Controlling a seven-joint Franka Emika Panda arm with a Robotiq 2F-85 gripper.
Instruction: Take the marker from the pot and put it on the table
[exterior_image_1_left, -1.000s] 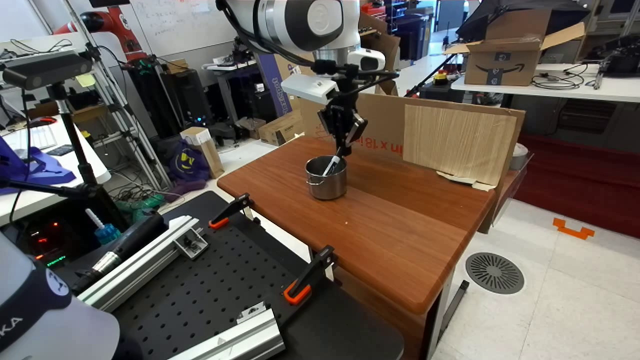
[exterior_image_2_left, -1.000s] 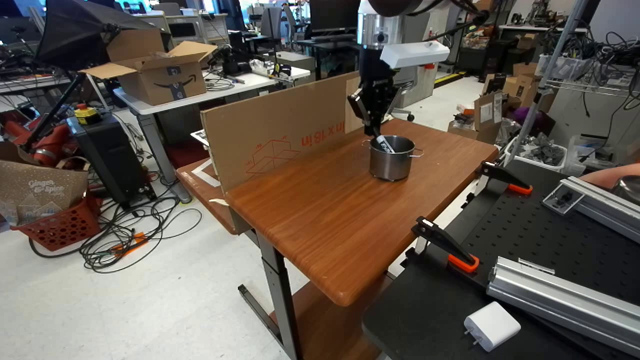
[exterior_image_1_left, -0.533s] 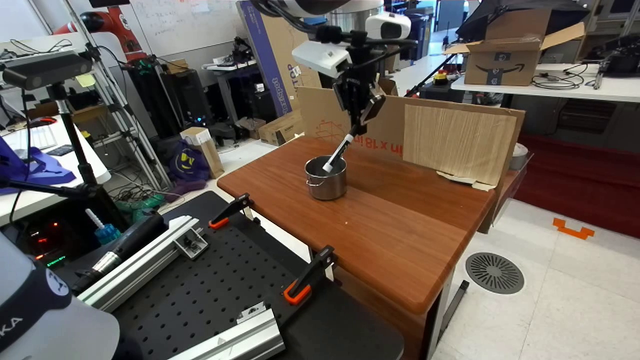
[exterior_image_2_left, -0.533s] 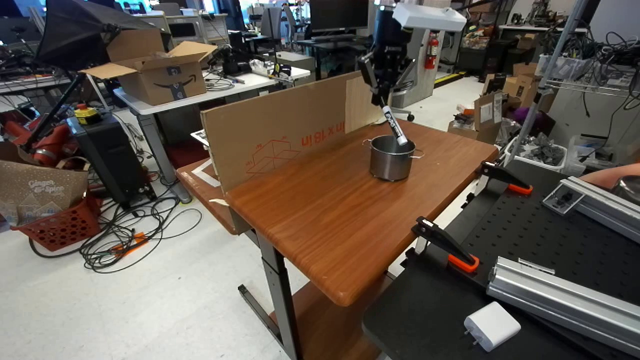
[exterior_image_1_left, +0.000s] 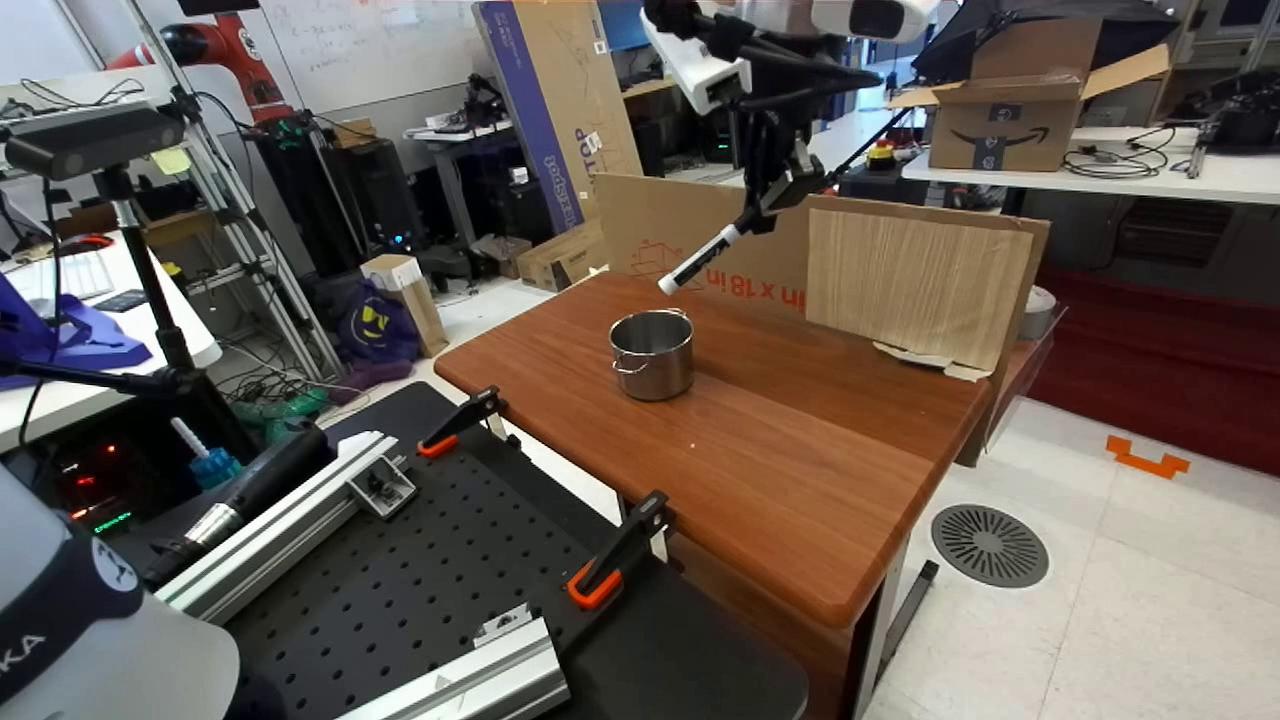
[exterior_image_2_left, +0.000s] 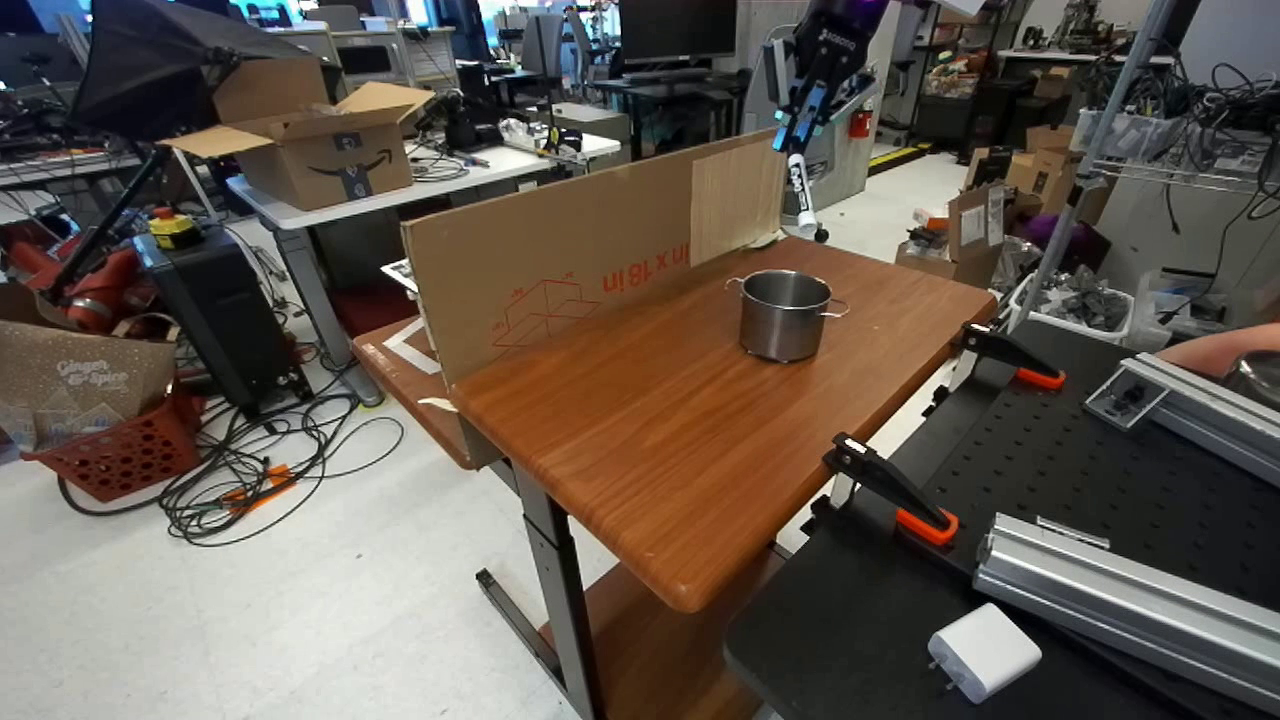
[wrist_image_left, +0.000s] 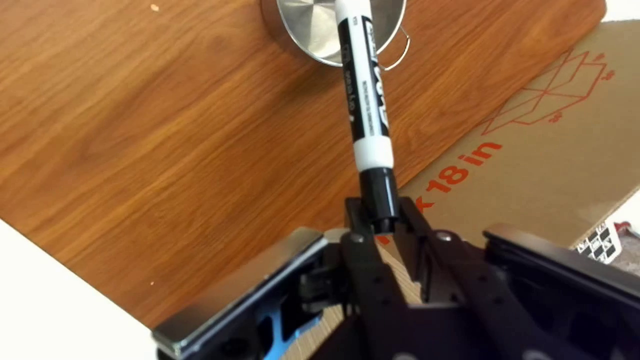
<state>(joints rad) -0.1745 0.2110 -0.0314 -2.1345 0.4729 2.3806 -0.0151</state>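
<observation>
- Grey bar-shaped camera (exterior_image_1_left: 95, 140) is sitting on a black stand (exterior_image_1_left: 163, 310) at the left of an exterior view
- Red robot arm (exterior_image_1_left: 248, 70) is standing out against a whiteboard (exterior_image_1_left: 335, 35)
- Purple bag (exterior_image_1_left: 378, 325) with a yellow print is resting beside a narrow cardboard box (exterior_image_1_left: 410, 295)
- Black perforated metal board (exterior_image_1_left: 440, 560) is filling the foreground and carrying aluminium rails (exterior_image_1_left: 285, 525)
- Two black clamps (exterior_image_1_left: 622, 545) with orange pads are lining the board's edge nearest the reddish-brown wooden table (exterior_image_1_left: 780, 460)
- Two-handled stainless-steel pot (exterior_image_1_left: 660, 368) is standing upright on the table
- Black-and-white dry-erase marker (exterior_image_1_left: 703, 258) is hanging in the air, out of the pot and off the table, leaning with its white end lowest; in both exterior views it is showing apart from the pot, while in the wrist view its white end is overlapping the pot's opening along the line of sight
- Robotiq gripper (wrist_image_left: 384, 215) is holding the marker, its jaws clamping the black cap from both sides
- Cardboard panel (exterior_image_1_left: 650, 215) with red print is standing along the table's far edge, a wood-grain sheet (exterior_image_1_left: 915, 285) covering part of its face
- Round grey floor grate (exterior_image_1_left: 990, 545) is lying to the right of the table
- Amazon shipping box (exterior_image_1_left: 1010, 138) with open flaps is sitting on a white-topped desk (exterior_image_1_left: 1215, 185)
</observation>
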